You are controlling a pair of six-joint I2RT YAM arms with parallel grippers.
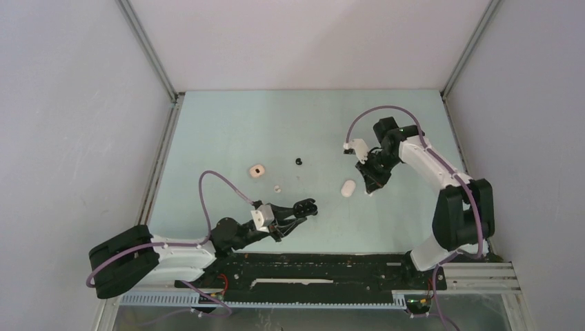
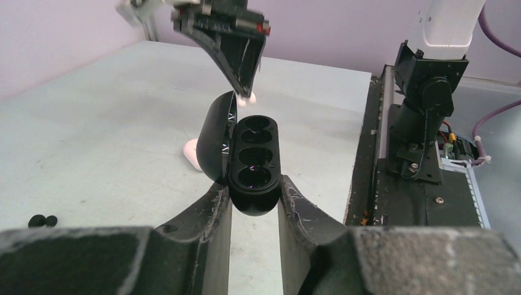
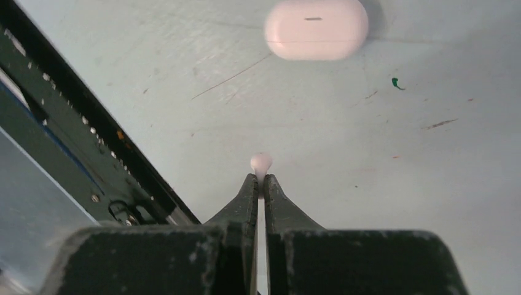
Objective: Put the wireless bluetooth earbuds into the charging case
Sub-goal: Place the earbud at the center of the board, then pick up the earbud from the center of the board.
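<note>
The right pincer (image 3: 260, 180) is pressed together on a tiny pale pink plastic earbud (image 3: 261, 162). The earbud pokes out just past the fingertips, at the centre of the right wrist view. Seen from overhead, this pincer (image 1: 370, 187) sits right of centre, tip pointing down at the pale green desk (image 1: 227, 131). A closed white pill-shaped case (image 1: 348, 187) lies just beside it on the left.

The left pincer (image 2: 255, 195) pinches an open black pill-shaped charging case (image 2: 253, 163) at the lower centre of the left wrist view. The lid is swung to the left and the round dark recesses are showing. In that view the earbud (image 2: 246, 100) appears just above the top of the lid, but overhead the 2 pincers are clearly apart.

Left of centre on the desk lie a cream case (image 1: 256, 170), 1 small white bud (image 1: 276, 187) and a small black bud (image 1: 299, 161), all above the left pincer (image 1: 307, 207) in the frame.
</note>
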